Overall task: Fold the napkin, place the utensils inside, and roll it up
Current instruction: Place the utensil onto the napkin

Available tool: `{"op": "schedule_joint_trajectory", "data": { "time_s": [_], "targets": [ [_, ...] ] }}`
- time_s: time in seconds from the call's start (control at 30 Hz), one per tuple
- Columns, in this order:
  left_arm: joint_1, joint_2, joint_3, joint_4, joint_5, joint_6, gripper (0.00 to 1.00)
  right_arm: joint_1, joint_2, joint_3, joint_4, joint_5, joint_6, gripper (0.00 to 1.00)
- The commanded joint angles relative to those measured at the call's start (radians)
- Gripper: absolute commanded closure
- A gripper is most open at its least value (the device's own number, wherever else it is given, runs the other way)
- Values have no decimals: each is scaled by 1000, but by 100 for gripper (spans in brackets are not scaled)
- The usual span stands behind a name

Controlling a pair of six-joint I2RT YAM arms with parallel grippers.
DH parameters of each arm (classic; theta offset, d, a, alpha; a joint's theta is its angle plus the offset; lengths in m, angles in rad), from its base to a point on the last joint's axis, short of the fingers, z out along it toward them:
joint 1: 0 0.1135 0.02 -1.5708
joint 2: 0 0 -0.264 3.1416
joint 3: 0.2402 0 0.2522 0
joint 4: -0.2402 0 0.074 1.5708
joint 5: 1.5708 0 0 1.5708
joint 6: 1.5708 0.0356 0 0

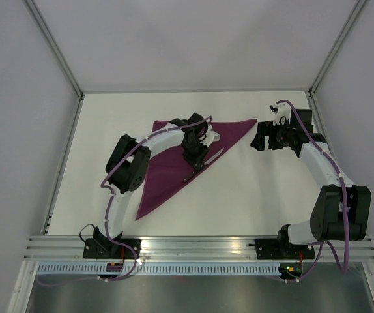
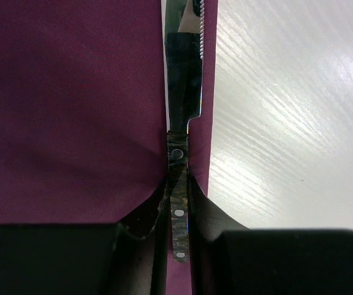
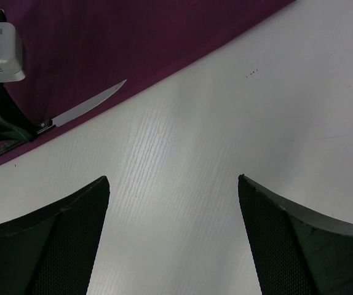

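- One fold looks done: the napkin [image 1: 174, 166] lies flat on the bench [image 1: 252, 195] as a triangle. Its narrow near tip points toward the arm bases and its wide side is at the far end.
- One utensil in sight, a knife [image 2: 182, 110]. Its blade runs along the napkin's long right-hand edge, just inside it, with a thin strip of cloth showing on the bench side.
- Left pincer [image 2: 178, 215] is pressed together on the knife's handle, fingers on either side of it. Can't tell whether the blade is resting on the cloth or held just above it.
- So the step in hand reads as placing the utensils, knife first. No fork or spoon shows in any view, so I can't say if more are to come.
- Right pincer [image 3: 173, 184] hangs spread wide over bare bench, to the right of the napkin and farther back. It holds nothing and is well apart from the knife.
- Far side of the napkin is flat, nothing on it, no roll begun.
- Left to do, by my judgement: release the knife, add any other utensils, then roll. Roughly a third of the way.
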Motion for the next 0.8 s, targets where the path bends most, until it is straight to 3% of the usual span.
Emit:
{"op": "schedule_joint_trajectory", "data": {
  "time_s": [0.0, 0.2, 0.53, 0.77],
  "targets": [
    [-26, 67, -14, -19, -6, -3, 81, -3, 2, -1, 21, 8, -10, 10],
    [-35, 61, -25, -9, -4, -16, 76, -1, 2, -1, 21, 8, -10, 10],
    [-37, 43, -17, -2, -21, -26, 51, -3, 4, -1, 21, 8, -10, 10],
    [-39, 10, -8, -3, -39, -20, 43, -3, 4, -1, 23, 9, -9, 10]
  ]
}}
